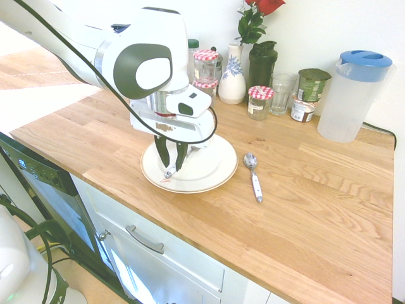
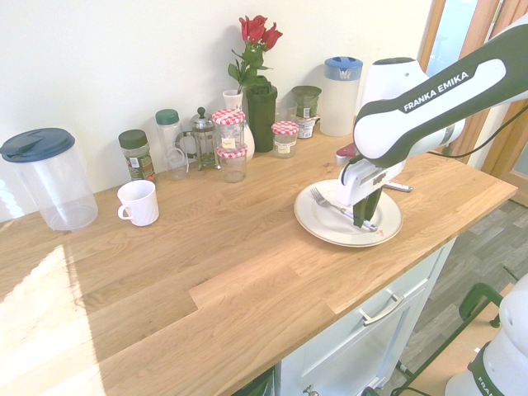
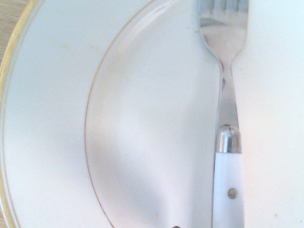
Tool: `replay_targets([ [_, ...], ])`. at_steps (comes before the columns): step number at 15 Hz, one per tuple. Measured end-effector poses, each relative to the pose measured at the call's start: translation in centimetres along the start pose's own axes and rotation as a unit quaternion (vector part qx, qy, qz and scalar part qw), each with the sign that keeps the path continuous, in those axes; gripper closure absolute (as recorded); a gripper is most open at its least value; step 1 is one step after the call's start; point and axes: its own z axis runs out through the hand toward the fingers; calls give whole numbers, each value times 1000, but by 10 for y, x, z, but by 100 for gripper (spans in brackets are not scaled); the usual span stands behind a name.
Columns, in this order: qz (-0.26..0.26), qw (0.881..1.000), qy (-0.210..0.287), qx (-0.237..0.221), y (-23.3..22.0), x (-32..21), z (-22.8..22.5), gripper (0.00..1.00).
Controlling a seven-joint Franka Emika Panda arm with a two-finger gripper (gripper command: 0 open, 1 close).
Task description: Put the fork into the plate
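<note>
White arm [image 1: 136,63]: in from the left in the first exterior view, reaching over the worktop, and look at that wrist, bent so the hand faces down above the plate's near-left part.
Dark gripper [image 1: 173,168]: pointing down, right at the crockery, fingers a little apart, with a narrow gap showing between them and the fork's handle end down between the tips.
Silver fork [image 2: 332,205]: on the plate, there it is! The second exterior view has its tines on the side away from the gripper; the wrist view gives us steel neck, metal collar and pale riveted handle.
Cream plate [image 1: 218,166]: flat on the wood, thin tan rim line, small red mark near the edge close to the fingertips.
Stacked jars [image 1: 205,71]: red-and-white checked lids, behind the plate.
Vase [image 1: 232,82]: white with blue pattern, red roses up top, dark bottle [image 1: 262,63] just beside it.
Spoon [image 1: 251,163]: just right of the plate, apart from it, bowl toward the wall, handle toward the counter's front.
Pitcher [image 1: 348,101]: over at the far right, cloudy body, blue lid on.
</note>
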Motion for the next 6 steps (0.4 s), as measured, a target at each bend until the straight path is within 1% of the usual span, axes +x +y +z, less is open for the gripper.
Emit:
replay_targets([
  [3,4,1000,7,5,-2,5,-7,0],
  [6,9,999,26,18,-7,19,-28,0],
])
